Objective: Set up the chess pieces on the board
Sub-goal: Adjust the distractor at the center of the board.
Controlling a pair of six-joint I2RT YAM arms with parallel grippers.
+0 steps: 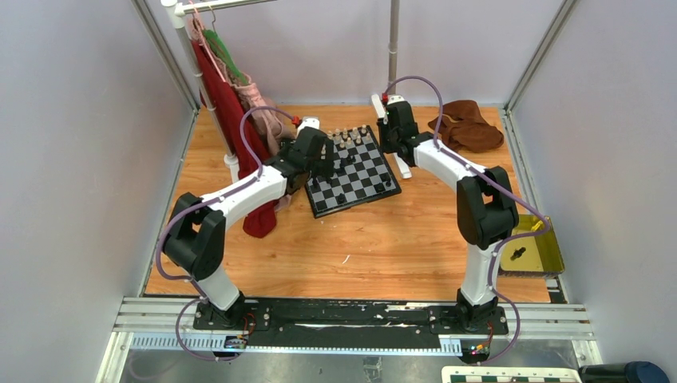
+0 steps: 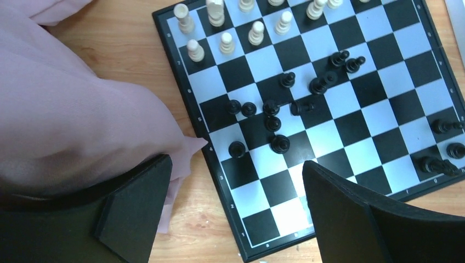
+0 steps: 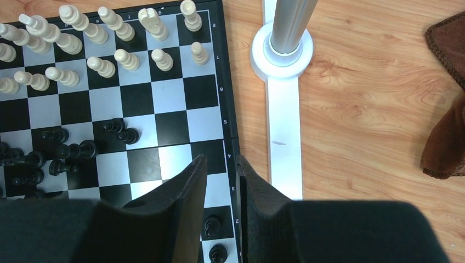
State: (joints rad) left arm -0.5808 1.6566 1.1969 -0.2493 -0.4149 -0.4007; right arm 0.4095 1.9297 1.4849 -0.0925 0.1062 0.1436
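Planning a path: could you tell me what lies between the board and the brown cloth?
Right wrist view: between board and brown cloth, a white stand foot holding a metal pole.

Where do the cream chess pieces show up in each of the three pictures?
Top external: the cream chess pieces stand along the far edge of the black-and-white checkered chessboard.
Left wrist: the cream pieces line the top edge, centre.
Right wrist: they fill the upper left.
Shared landmark: the chessboard's thin black border.

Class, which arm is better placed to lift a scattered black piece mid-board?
Probably left: the left gripper hangs open above the black pieces; the right gripper sits aside at the board edge.
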